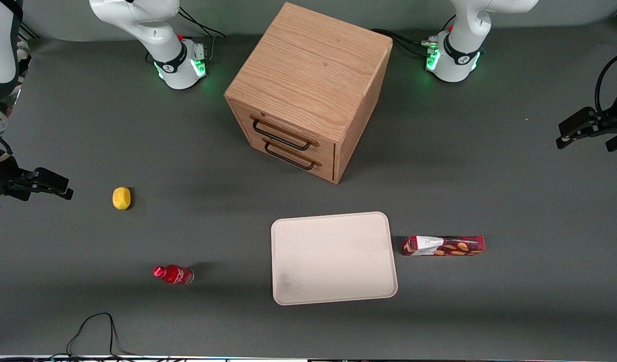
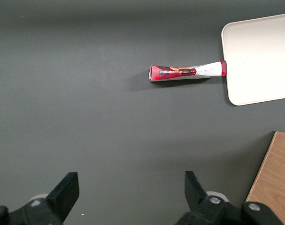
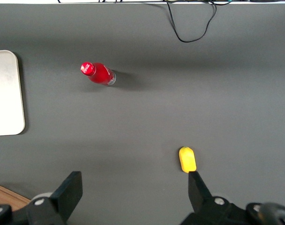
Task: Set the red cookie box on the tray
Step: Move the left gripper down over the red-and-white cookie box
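Grey table (image 1: pixel 514 191) carries everything; biggest item on it is the wooden drawer cabinet (image 1: pixel 311 75), two drawers w/ dark wire handles (image 1: pixel 283 136), standing farther from the front cam than the tray and angled a bit toward the parked arm's end. Tray (image 1: pixel 333 257), cream-beige w/ rounded corners and low rim, sits flat in front of the cabinet, nothing on it. Red cookie box (image 1: pixel 443 246) lies on the table just beside the tray's short edge, toward the working arm's end, its whitish end nearest the rim; not on the tray; the wrist cam shows that end (image 2: pixel 212 69) about touching the rim (image 2: pixel 225 70), can't tell if it does. Gripper (image 1: pixel 590 131) hovers high at the working arm's end, well apart from the box, fingers (image 2: pixel 67 187) spread wide, holding nothing. Small red bottle (image 1: pixel 173 274) and yellow lemon-like item (image 1: pixel 121 198) lie toward the parked arm's end; bottle nearer the front cam.
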`<state>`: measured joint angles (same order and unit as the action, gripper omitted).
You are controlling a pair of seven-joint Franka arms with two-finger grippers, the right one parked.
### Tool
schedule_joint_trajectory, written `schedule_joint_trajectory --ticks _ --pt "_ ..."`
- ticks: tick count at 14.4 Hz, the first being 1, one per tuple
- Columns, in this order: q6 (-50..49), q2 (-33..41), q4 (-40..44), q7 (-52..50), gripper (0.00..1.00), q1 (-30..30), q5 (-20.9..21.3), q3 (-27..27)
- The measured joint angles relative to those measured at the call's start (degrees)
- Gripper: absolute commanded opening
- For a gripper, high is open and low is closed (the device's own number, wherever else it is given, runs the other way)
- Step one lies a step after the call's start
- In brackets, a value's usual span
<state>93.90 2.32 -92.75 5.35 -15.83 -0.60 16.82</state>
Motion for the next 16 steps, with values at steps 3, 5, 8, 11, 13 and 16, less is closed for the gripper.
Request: schedule_joint_trajectory --ticks 3,5,8,11,13,16 --pt "0.0 0.0 -0.4 0.0 1.0 0.0 0.1 -0.2" --pt "0.0 -0.1 -0.8 0.1 1.0 0.0 0.1 -0.3" --pt "0.0 -1.5 -2.4 0.9 1.0 0.0 0.1 -0.6" --pt "0.5 -3.3 -2.7 10.6 0.98 0.0 -0.4 -0.9" --pt "3.0 -4.6 -2.7 21.5 0.97 0.0 -1.6 -1.0" --pt "8.2 -7.7 -2.8 40.0 0.96 0.0 -2.1 -1.1"
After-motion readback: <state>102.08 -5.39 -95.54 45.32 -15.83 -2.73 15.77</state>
